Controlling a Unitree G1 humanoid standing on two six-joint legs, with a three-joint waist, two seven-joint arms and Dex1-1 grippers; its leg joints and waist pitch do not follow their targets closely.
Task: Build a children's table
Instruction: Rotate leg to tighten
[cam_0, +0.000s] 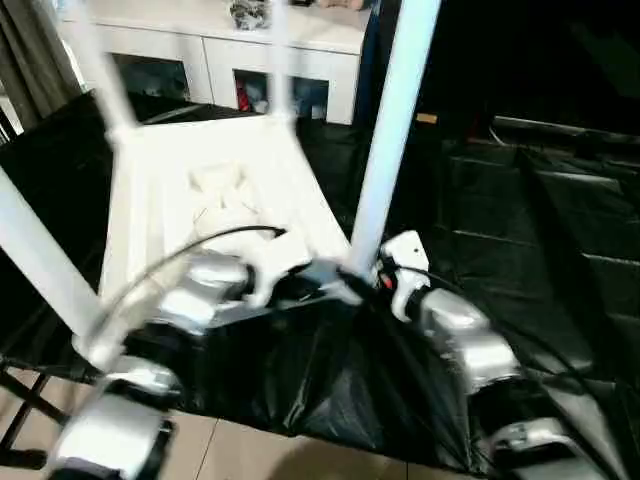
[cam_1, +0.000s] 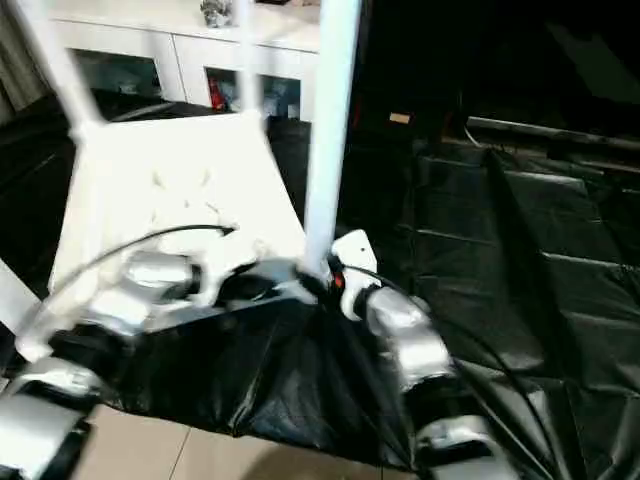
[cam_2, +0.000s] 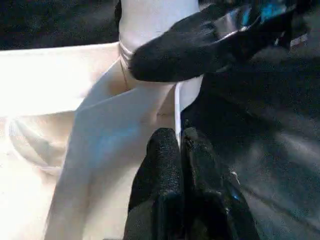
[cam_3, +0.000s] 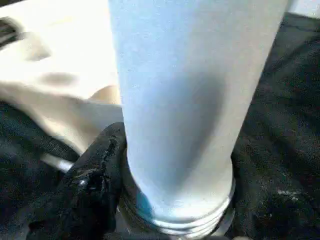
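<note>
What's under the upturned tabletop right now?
A black sheet lies under the tabletop and spreads out around it; the sheet's near edge ends at pale floor tiles. Whatever lies directly beneath the tabletop is covered, so I cannot tell if anything else sits there.

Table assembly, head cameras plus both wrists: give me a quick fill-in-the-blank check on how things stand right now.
1. The table top lies upside down on a ____ sheet.
2. The left gripper has its fingers ____, pressed at the top's rim.
3. The right gripper is at the base of a white ____ that stands upright in the near corner socket.
4. Behind the table stands a white ____ with glass doors.

Missing words: black; shut; leg; cabinet
</note>
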